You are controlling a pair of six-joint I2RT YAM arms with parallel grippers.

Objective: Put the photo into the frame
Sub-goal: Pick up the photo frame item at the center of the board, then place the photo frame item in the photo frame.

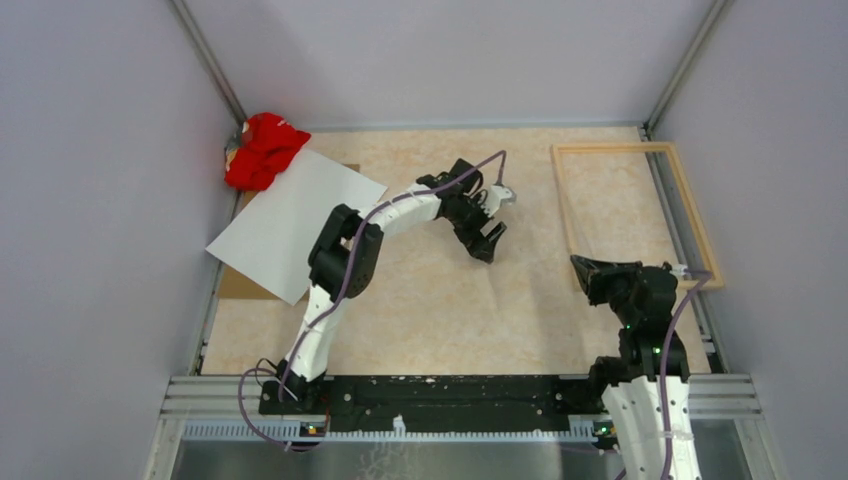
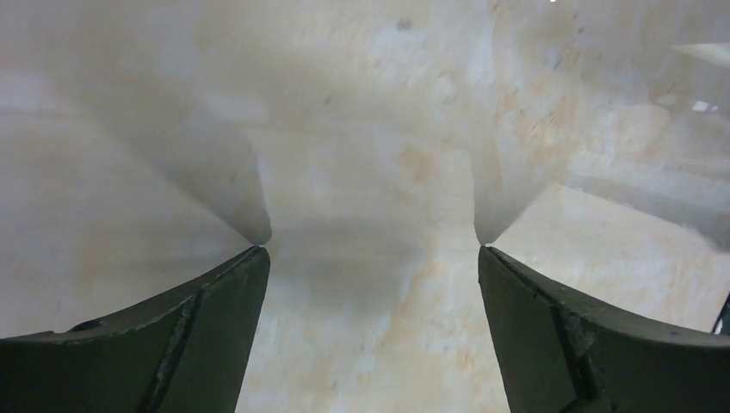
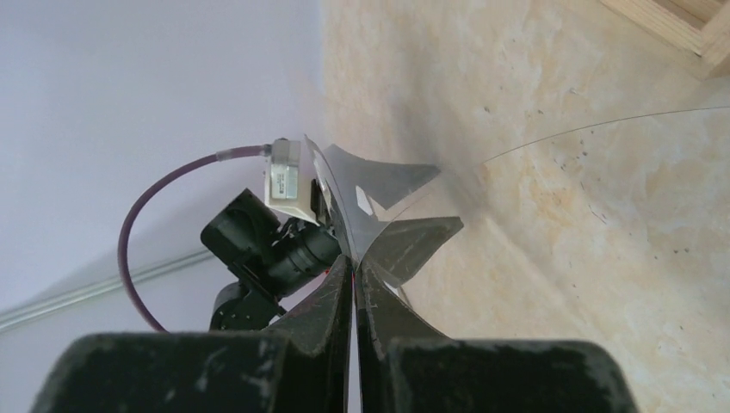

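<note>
The photo (image 1: 295,222) lies back-up, whitish-grey, at the far left on a brown backing board (image 1: 240,285). The light-wood frame (image 1: 610,148) lies flat at the far right; one corner shows in the right wrist view (image 3: 680,21). My left gripper (image 1: 490,240) is open and empty over the table's middle, its tips (image 2: 370,249) meeting their own reflections on a glossy surface. My right gripper (image 1: 585,268) is near the frame's near-left corner, turned sideways and shut (image 3: 354,258) on the edge of a thin clear sheet (image 3: 620,189) that curves over the table.
A red cloth (image 1: 262,150) sits in the back-left corner, touching the photo's far corner. Grey walls close in the table on three sides. The left arm's wrist (image 3: 275,232) is just ahead of my right gripper.
</note>
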